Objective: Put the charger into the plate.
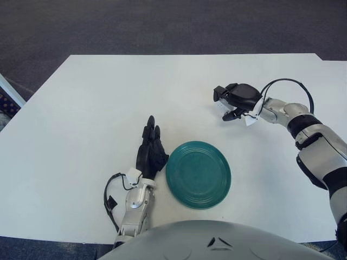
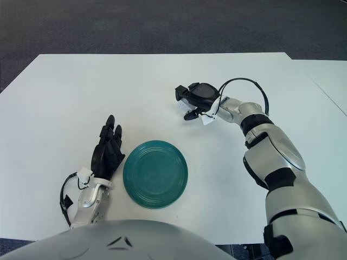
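Observation:
A teal plate [image 1: 198,174] lies on the white table [image 1: 97,108] near the front edge. My right hand [image 1: 234,101] is above the table, behind and to the right of the plate. Its dark fingers are curled around a small white charger [image 1: 220,107], of which only a bit shows under the fingers. My left hand [image 1: 150,149] shows just left of the plate with its fingers stretched out and holding nothing.
The table's far edge meets a dark carpet [image 1: 162,27]. A second white surface [image 2: 331,81] shows at the right. A black cable [image 1: 293,84] loops over my right wrist.

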